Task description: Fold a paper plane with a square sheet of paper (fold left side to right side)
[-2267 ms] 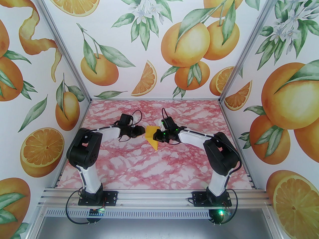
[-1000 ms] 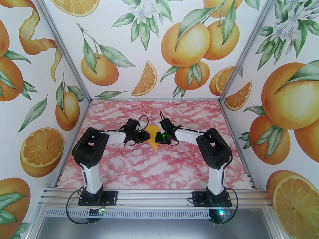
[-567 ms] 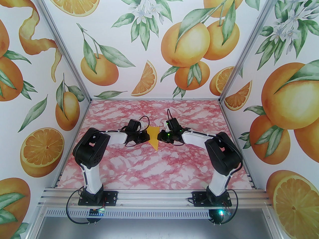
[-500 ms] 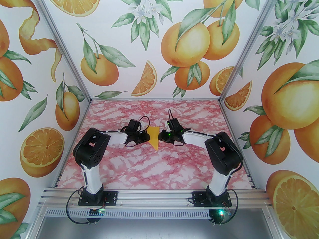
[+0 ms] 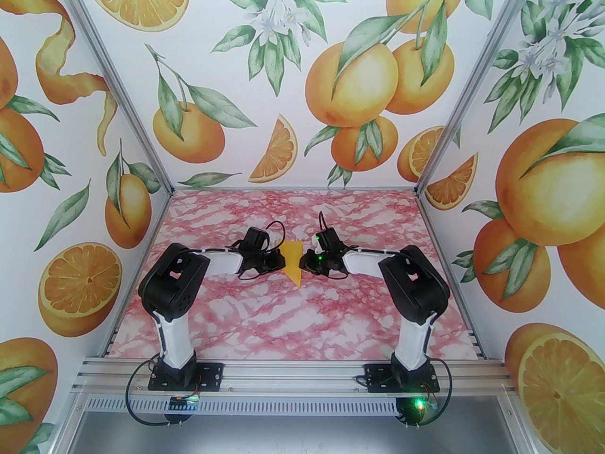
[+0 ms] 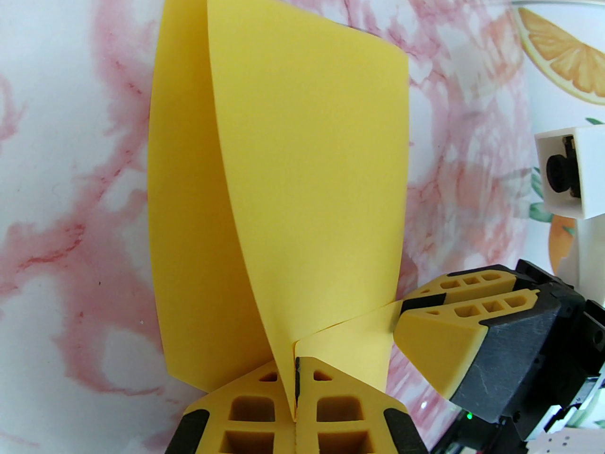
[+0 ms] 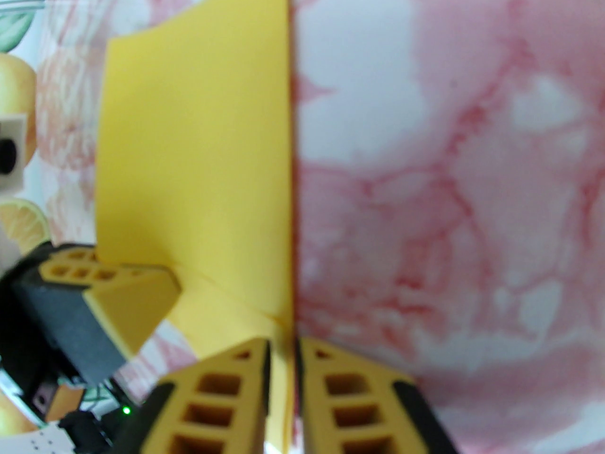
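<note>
The yellow sheet of paper (image 5: 294, 263) is folded lengthwise and stands up off the pink marbled table (image 5: 283, 319), its point toward the near side. In the left wrist view its two layers (image 6: 302, 159) splay apart above my left gripper (image 6: 295, 386), which is shut on the fold's lower end. My right gripper (image 6: 401, 308) comes in from the right with its fingers slightly open at the same end. In the right wrist view the paper's edge (image 7: 198, 159) runs between the fingers of my right gripper (image 7: 283, 353). From above, left gripper (image 5: 282, 261) and right gripper (image 5: 305, 264) face each other across the paper.
Walls printed with oranges and leaves enclose the table on three sides, with aluminium posts (image 5: 142, 126) at the back corners. Both arm bases sit on the rail (image 5: 293, 379) at the near edge. Open marble surface lies in front of the grippers.
The left gripper has closed fully on the paper. The right gripper drew slightly to the right, so more of the yellow paper shows between the two.
</note>
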